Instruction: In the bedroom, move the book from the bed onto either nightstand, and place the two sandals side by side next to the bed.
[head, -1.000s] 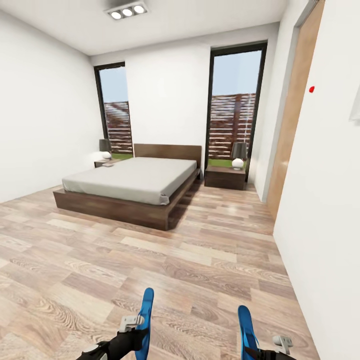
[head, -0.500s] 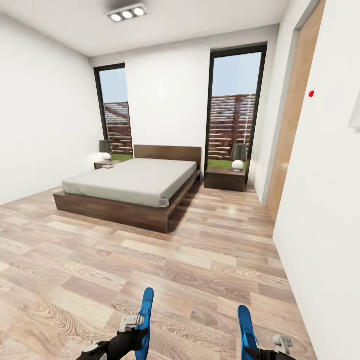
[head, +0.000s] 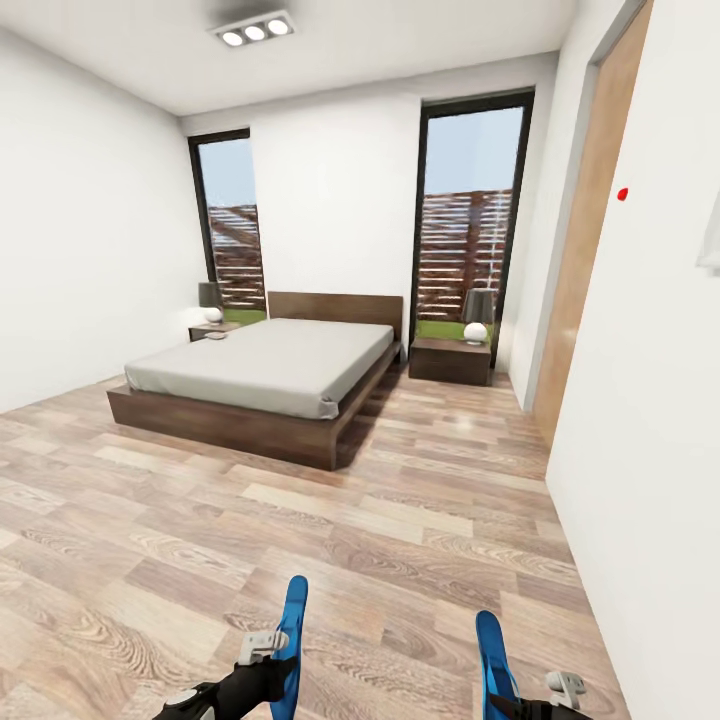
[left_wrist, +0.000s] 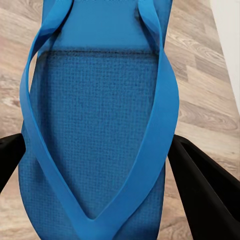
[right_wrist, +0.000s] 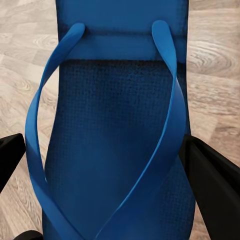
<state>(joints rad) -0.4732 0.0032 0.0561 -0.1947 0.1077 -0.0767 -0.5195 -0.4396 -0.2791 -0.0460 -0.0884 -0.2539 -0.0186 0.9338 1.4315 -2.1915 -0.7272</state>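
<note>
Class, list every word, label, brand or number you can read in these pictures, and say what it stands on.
None can be read.
The sandal in the left gripper and the sandal in the right gripper bear no print.
A small item on the far nightstand is too small to read.

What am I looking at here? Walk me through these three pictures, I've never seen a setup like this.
This is a simulated wheeled robot with two arms. The wide picture comes from its head camera: a bedroom with the bed, a nightstand on each side, each with a lamp, and wood floor. A small flat object lies on the far nightstand, too small to identify.

The two close-ups come from cameras on each wrist. The left hand grips one blue sandal between black fingers; the right hand grips the other sandal. Both sandals also poke up at the head picture's lower edge.
</note>
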